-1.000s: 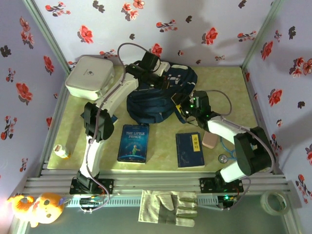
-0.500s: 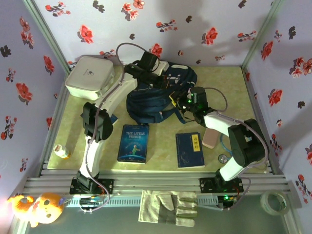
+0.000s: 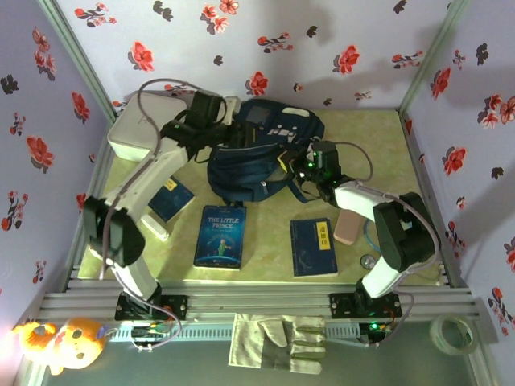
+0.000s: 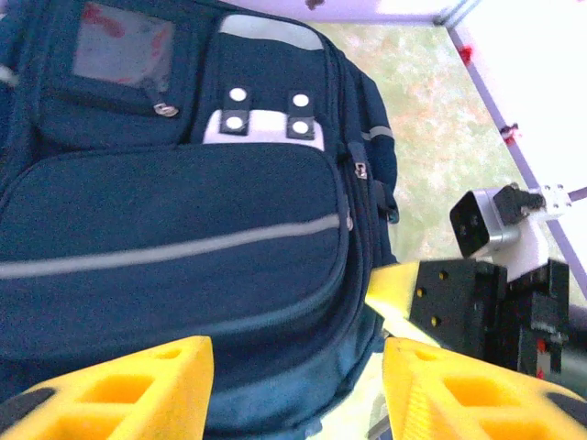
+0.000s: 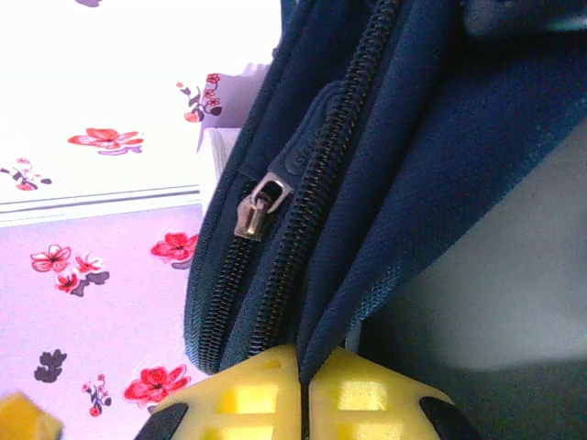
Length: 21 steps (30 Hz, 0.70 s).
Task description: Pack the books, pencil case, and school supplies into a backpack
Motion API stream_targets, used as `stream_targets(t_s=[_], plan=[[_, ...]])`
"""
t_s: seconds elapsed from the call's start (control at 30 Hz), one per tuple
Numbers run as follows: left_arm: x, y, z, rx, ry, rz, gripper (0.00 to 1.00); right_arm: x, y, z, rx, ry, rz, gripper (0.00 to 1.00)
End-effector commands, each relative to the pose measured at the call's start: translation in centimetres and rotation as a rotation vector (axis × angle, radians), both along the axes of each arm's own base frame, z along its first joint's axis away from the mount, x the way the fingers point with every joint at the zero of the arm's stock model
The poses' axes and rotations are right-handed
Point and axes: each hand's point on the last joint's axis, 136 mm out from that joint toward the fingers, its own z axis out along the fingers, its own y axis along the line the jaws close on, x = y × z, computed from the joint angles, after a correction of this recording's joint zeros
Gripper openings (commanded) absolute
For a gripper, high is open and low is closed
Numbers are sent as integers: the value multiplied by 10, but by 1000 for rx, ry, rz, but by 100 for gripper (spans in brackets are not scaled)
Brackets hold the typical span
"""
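Note:
The navy backpack (image 3: 257,157) lies at the back middle of the table. My right gripper (image 3: 308,170) is shut on the fabric edge beside the backpack's zipper (image 5: 305,380), and the zip pull (image 5: 257,206) hangs just above. My left gripper (image 3: 219,119) hovers open over the backpack's left top, its yellow fingers (image 4: 119,390) spread wide above the front pocket (image 4: 183,211). "The Little Prince" (image 3: 220,236), the navy book with a yellow label (image 3: 312,247) and the smaller book (image 3: 171,199) lie flat in front. The pink pencil case (image 3: 348,227) lies under my right arm.
A white square box (image 3: 133,129) stands at the back left beside my left arm. A work glove (image 3: 282,342), a plush toy (image 3: 60,342) and a tape roll (image 3: 451,331) lie beyond the front rail. Flowered walls close in three sides.
My left arm has swung out to the left, uncovering the smaller book, and its gripper has shifted left over the backpack. My right gripper has closed in on the backpack's edge and stays there.

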Motion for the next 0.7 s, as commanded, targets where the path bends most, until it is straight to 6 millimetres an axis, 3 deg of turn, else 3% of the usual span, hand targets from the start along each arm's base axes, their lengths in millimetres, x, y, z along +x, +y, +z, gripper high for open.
stream_targets(t_s=[0.0, 0.13, 0.27, 0.4, 0.53, 0.67], plan=[[-12, 10, -17, -33, 26, 89, 53, 17, 14, 34, 31, -112, 12, 7], [-45, 0, -55, -9, 100, 92, 54, 22, 23, 36, 36, -113, 25, 7], [-62, -14, -85, 58, 147, 94, 54, 23, 30, 35, 41, -109, 39, 7], [-68, -30, -105, 103, 175, 82, 51, 24, 33, 37, 43, -109, 44, 8], [-64, -30, -127, 177, 193, 117, 40, 23, 32, 39, 43, -116, 42, 8], [-56, -26, -133, 212, 182, 150, 34, 22, 34, 42, 47, -120, 47, 8]])
